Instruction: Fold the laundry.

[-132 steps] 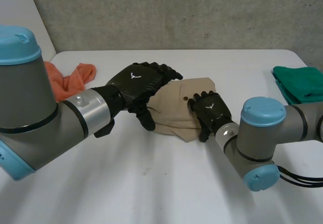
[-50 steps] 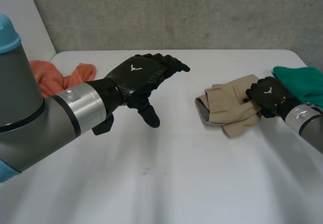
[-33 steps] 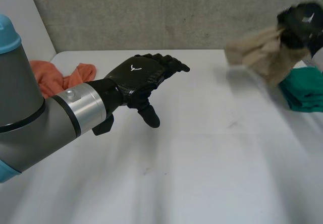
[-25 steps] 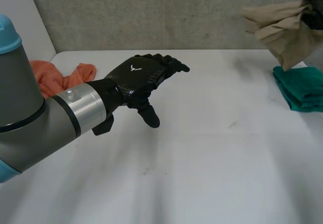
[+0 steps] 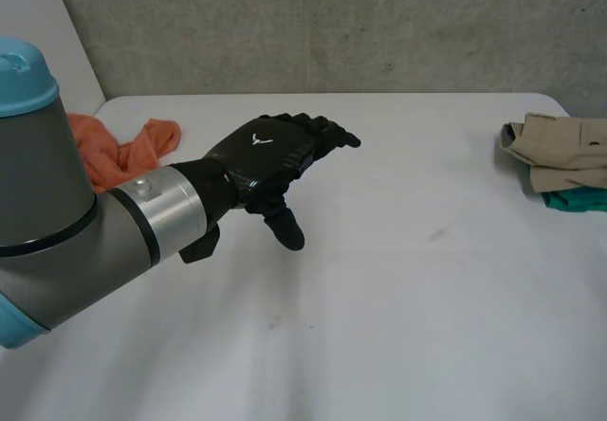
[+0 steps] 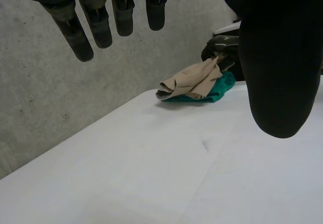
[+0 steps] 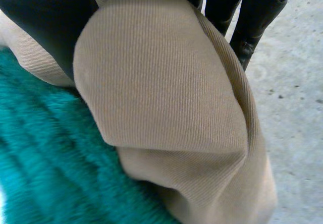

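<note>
Three cloths lie on the white table (image 5: pixel 398 307). At the far left edge an orange cloth (image 5: pixel 128 151) sits crumpled, partly hidden behind my left arm (image 5: pixel 66 222). My left hand (image 5: pixel 270 155) hovers over the table left of centre, near the orange cloth but apart from it. Its fingers are stretched out and a little spread, the thumb hangs downward, and the palm is free.

At the far right edge, the tan garment (image 5: pixel 560 146) rests folded on top of a green towel (image 5: pixel 577 201). It covers most of the towel, so that only a strip of green shows on its near side.

My right hand (image 7: pixel 43 22) is at that pile. In my right wrist view a fold of the tan fabric runs between the thumb and the fingers. They look to be pinching it, though the view is so close that I would not swear to how firmly. In my left wrist view the same hand is a dark shape at the pile's right end, touching the tan garment.
</note>
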